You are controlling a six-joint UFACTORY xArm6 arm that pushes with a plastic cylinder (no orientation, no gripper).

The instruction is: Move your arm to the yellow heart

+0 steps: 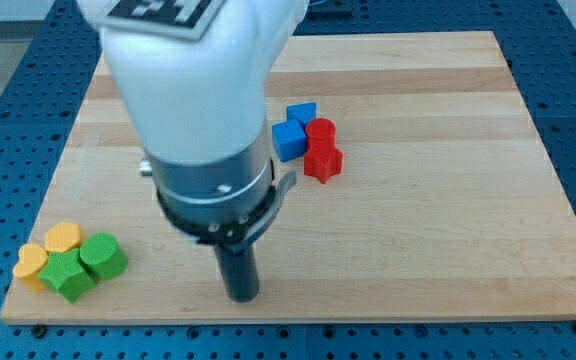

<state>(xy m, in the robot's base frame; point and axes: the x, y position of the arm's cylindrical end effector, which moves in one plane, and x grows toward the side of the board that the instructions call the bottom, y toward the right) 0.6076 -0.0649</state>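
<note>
Nothing I can read anywhere: the only marking is a black-and-white patterned tag (160,10) on top of my arm, cut off by the view's top.

Wooden board (418,240), yellow, green, blue, red blocks

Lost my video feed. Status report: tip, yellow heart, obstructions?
My tip near board's bottom edge, touching no block. Yellow heart block at the view's far left, beside a second yellow block and two green blocks. Green blocks lie between.
</note>
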